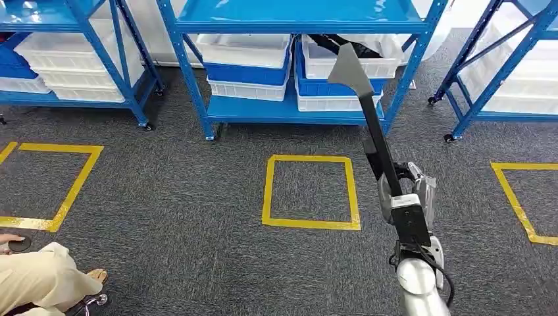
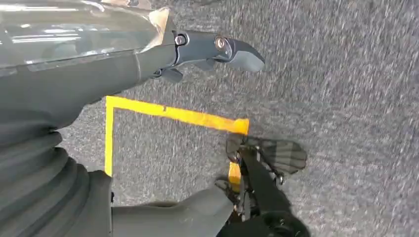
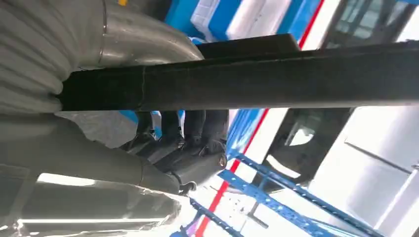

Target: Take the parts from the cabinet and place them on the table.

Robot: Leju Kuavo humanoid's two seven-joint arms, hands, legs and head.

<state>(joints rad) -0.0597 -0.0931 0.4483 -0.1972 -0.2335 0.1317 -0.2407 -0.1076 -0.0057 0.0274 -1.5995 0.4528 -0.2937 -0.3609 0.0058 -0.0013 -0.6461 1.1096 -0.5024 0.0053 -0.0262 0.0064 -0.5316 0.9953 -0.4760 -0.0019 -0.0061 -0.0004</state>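
In the head view my right hand [image 1: 418, 191] grips a long black part [image 1: 374, 125] by its lower end. The part slants up toward the blue cabinet [image 1: 283, 109], and its flared grey tip lies in front of a white bin [image 1: 388, 66] that has dark parts in it. Up close, the same black part [image 3: 276, 79] runs straight across the right wrist view, with my right hand's [image 3: 163, 148] dark fingers [image 3: 197, 140] curled around it. My left hand [image 2: 74, 84] hangs over the carpet with its fingers [image 2: 222, 49] and thumb spread and nothing in it.
White and blue bins [image 1: 247, 62] are stacked on the cabinet's low shelf. More blue racks stand at the left [image 1: 79, 59] and right [image 1: 500, 66]. Yellow tape squares [image 1: 310, 192] mark the grey carpet. A person in beige [image 1: 39, 280] sits at the lower left.
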